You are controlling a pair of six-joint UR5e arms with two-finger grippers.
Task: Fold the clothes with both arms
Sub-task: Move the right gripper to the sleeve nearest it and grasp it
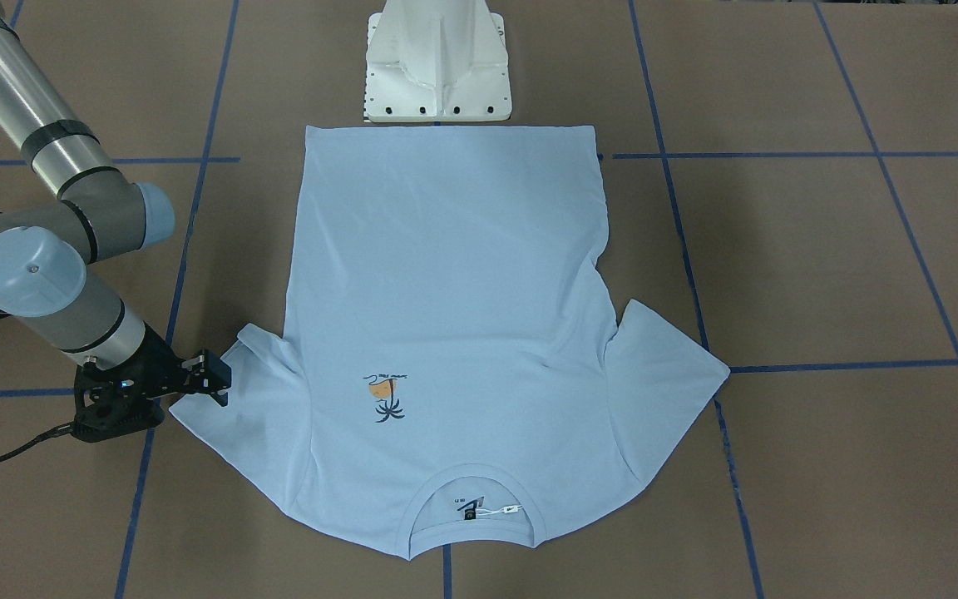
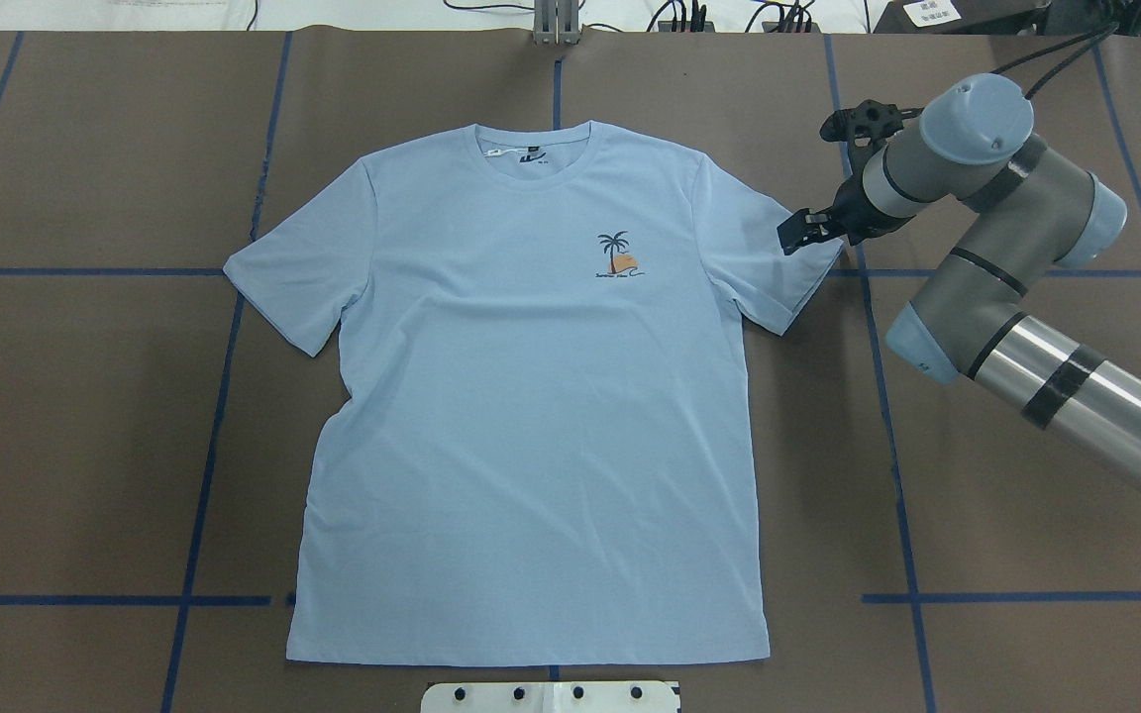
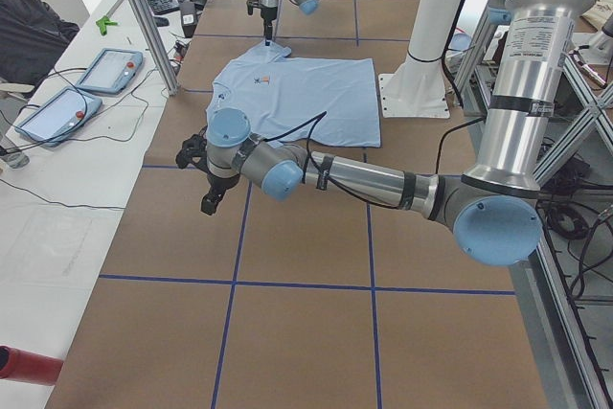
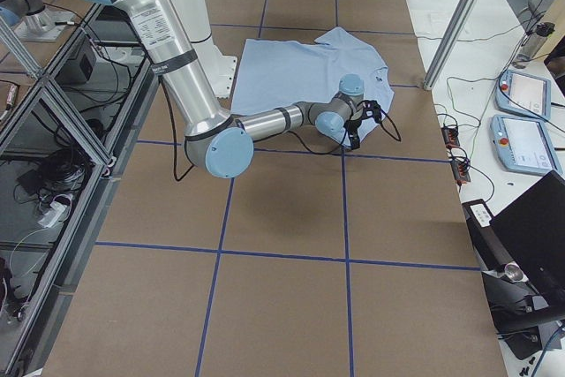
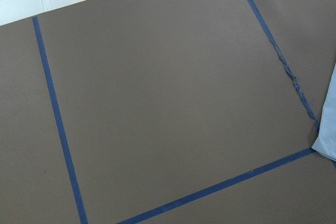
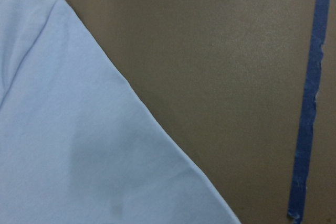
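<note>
The pale blue T-shirt (image 2: 531, 416) lies flat and face up on the brown table, collar (image 2: 534, 149) at the far side and palm print (image 2: 615, 255) on the chest. It also shows in the front view (image 1: 446, 291). My right gripper (image 2: 806, 233) hangs low over the outer edge of the sleeve (image 2: 769, 257) on my right, jaws apart and empty; the front view (image 1: 211, 384) shows it too. The right wrist view shows that sleeve's upper edge. My left gripper (image 3: 209, 200) hovers over bare table beyond the other sleeve; I cannot tell whether it is open.
The white pedestal base (image 1: 437, 66) stands at the shirt's hem. Blue tape lines (image 2: 209, 446) cross the table. Two teach pendants (image 3: 105, 69) and an aluminium post (image 3: 144, 16) stand off the far edge, beside a seated person (image 3: 29, 26).
</note>
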